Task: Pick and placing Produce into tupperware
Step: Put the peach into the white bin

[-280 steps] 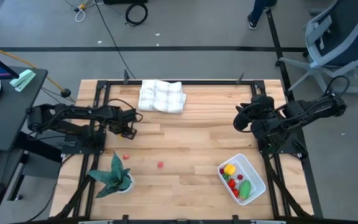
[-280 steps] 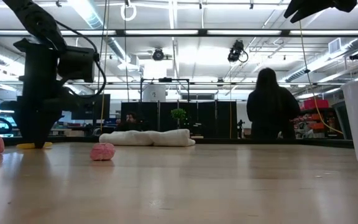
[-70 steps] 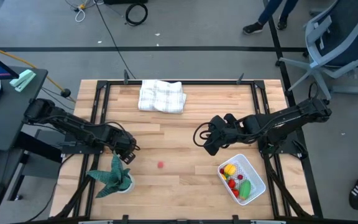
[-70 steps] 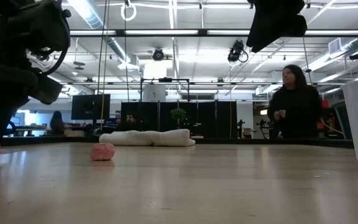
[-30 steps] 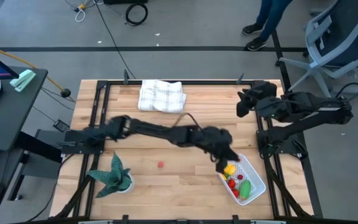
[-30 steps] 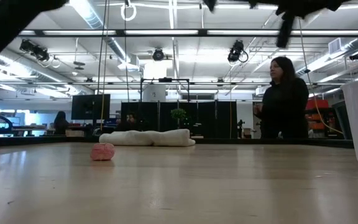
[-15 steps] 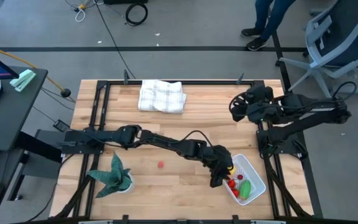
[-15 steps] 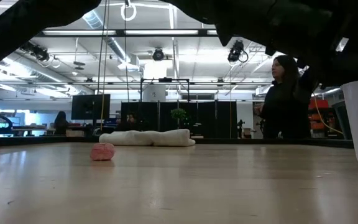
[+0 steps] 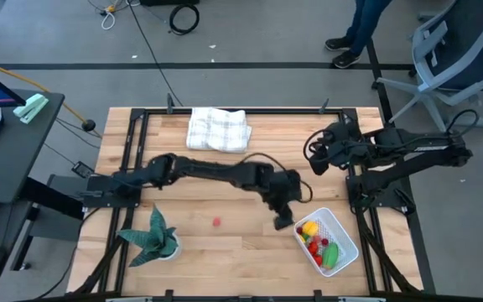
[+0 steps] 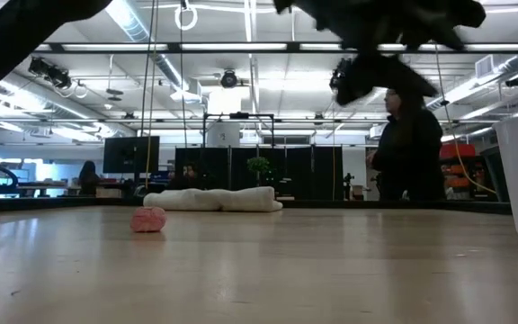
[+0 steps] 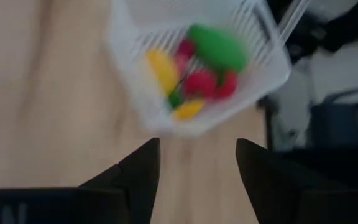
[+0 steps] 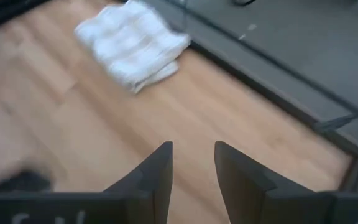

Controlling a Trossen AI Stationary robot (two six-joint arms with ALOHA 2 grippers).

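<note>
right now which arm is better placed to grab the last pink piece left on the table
Left, probably. The left gripper, open and empty, sits just beside the tupperware, on the same side as the pink piece. The right gripper waits farther back.

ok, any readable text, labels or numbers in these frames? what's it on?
None readable.
Left gripper: pale marks on its body at the picture's lower edge in the left wrist view, cut off and blurred.
Right gripper: similar pale marks, also blurred.
Tupperware, produce, cloth: no print visible.
</note>
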